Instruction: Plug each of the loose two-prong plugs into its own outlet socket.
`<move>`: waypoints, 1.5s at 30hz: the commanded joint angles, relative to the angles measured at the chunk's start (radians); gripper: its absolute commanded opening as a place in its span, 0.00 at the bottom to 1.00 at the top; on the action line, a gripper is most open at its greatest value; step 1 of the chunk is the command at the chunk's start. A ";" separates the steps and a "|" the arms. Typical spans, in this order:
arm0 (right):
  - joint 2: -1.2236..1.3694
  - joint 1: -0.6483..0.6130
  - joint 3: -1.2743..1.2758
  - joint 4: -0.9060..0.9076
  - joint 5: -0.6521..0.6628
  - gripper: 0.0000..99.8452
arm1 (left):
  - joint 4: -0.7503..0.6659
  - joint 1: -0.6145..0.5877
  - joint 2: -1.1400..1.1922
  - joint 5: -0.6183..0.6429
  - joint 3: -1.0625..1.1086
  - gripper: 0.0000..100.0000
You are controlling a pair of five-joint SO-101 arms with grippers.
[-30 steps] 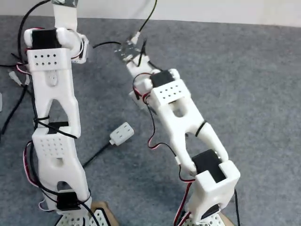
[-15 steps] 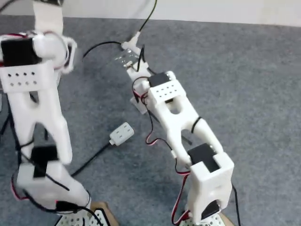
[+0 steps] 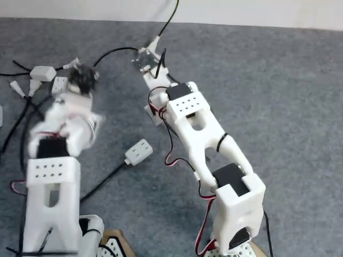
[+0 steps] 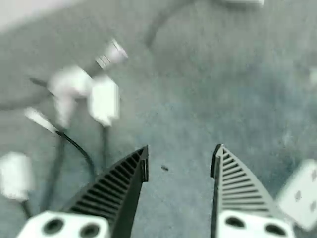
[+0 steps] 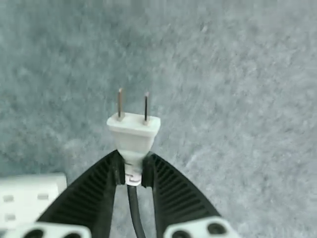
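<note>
- High view: the right end effector point(image 3: 146, 58) sits at the far side of the grey table point(image 3: 284, 118), with its arm stretched well out.
- The left end effector point(image 3: 80, 79) hangs near a huddle of white plugs and blocks point(image 3: 45, 75) at the far left. It is too blurred here to judge its fingers.
- A white socket block point(image 3: 139, 151) lies flat between the two arms on its cord point(image 3: 104, 179), well apart from both end effectors. Its slotted face is turned up, which leaves it ready for prongs pushed in from above.
- Left wrist view: the left end effector point(image 4: 179, 153) is spread wide, with nothing but bare table between its fingers.
- The huddle of white plugs and blocks point(image 4: 94, 91) lies ahead of it, too smeared to tell plug from block. The wide spread looks suited to closing around one of these.
- A white slotted piece point(image 4: 299, 196) lies near one finger.
- Right wrist view: the right end effector point(image 5: 133, 161) is clamped on a white plug point(image 5: 133, 130). It grips the narrow neck where the cable leaves, so the two prongs point(image 5: 120, 103) stick out forward, bare and free to enter a socket.
- The plug points at bare table with no socket before it, so it is not yet plugged in. This looks like the carrying stage.
- A white slotted corner point(image 5: 27, 198) shows beside one finger. I cannot tell whether it belongs to the socket block between the arms.
</note>
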 commanded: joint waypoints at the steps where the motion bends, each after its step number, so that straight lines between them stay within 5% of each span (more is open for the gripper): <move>1: -0.018 -0.030 -0.002 -0.090 -0.049 0.01 | -0.137 0.016 -0.042 -0.011 0.110 0.22; 8: -0.159 -0.104 0.298 -0.321 -0.041 0.01 | -0.250 0.045 -0.036 -0.015 0.236 0.22; 18: -0.748 -0.163 0.694 -0.328 -0.025 0.01 | -0.264 0.091 -0.042 -0.008 0.266 0.22; 31: -0.704 -0.298 0.596 -0.016 0.040 0.01 | -0.216 0.102 -0.041 -0.014 0.254 0.22; 45: -0.539 -0.294 0.530 -0.071 -0.115 0.01 | -0.199 0.059 -0.036 -0.014 0.228 0.22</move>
